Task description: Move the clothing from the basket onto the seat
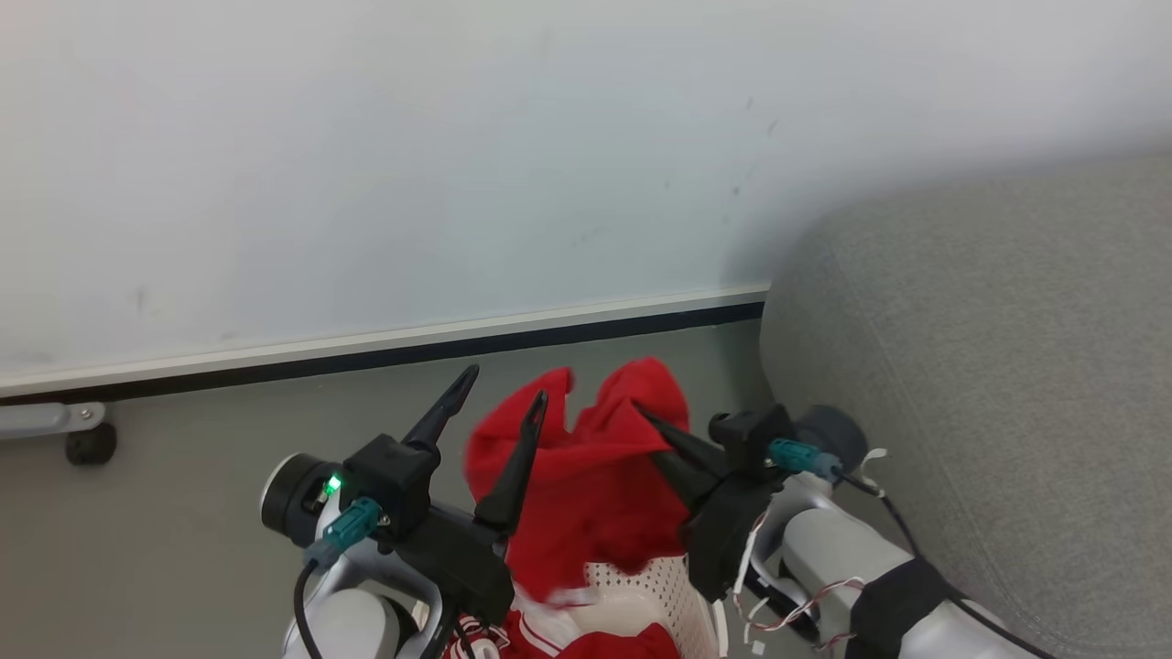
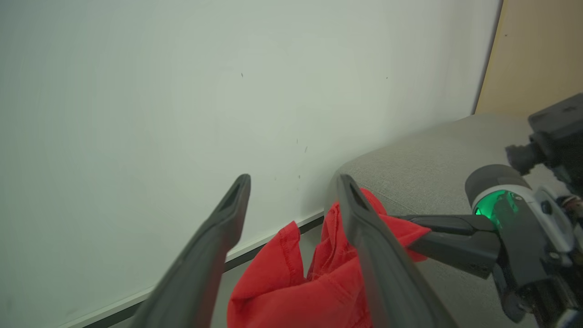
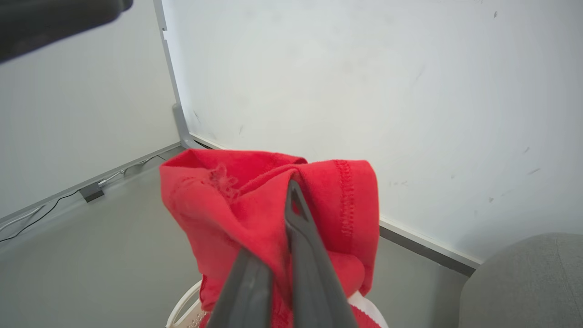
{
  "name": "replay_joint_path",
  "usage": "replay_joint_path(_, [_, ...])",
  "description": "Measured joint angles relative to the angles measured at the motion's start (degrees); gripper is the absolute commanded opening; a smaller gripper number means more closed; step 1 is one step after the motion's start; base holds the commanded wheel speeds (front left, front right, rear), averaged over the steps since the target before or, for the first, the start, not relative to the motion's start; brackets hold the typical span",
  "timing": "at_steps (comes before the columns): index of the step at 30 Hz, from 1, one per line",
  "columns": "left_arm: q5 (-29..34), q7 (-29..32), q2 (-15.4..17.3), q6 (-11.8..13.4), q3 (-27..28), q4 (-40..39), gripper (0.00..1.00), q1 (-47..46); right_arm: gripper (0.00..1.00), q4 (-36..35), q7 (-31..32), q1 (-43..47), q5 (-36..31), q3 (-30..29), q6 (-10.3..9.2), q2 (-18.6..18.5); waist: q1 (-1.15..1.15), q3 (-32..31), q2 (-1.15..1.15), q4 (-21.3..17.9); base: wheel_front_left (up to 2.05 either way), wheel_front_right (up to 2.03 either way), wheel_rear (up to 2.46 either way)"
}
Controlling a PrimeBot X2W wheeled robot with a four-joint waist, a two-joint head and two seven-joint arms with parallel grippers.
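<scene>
A red piece of clothing [image 1: 586,494] hangs above the basket [image 1: 641,586], pinched at its top by my right gripper [image 1: 645,416], which is shut on it. In the right wrist view the gripper [image 3: 287,200] has the cloth [image 3: 227,214] pinched between its fingers. My left gripper [image 1: 502,389] stands open just left of the cloth, its right finger in front of the fabric. The left wrist view shows its fingers [image 2: 294,182] spread, with the clothing [image 2: 273,287] beyond them. More red clothing with white stripes [image 1: 513,636] lies in the basket. The grey seat [image 1: 989,366] is at the right.
A pale wall with a white and dark baseboard [image 1: 385,352] runs behind. Grey floor [image 1: 183,476] spreads to the left. A small bracket with a black wheel [image 1: 87,439] sits by the wall at far left. The seat's rounded corner [image 3: 524,282] is close to my right arm.
</scene>
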Motion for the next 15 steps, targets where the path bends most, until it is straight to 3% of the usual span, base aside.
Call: replay_joint_path(15, [-1.0, -1.1, 0.1, 0.0, -1.2, -0.3, 1.00, 6.1, 0.00, -1.4, 0.0, 0.4, 1.9, -7.0, -0.18, -6.5, 0.00, -0.3, 0.00, -6.5, 0.00, 0.00, 0.00])
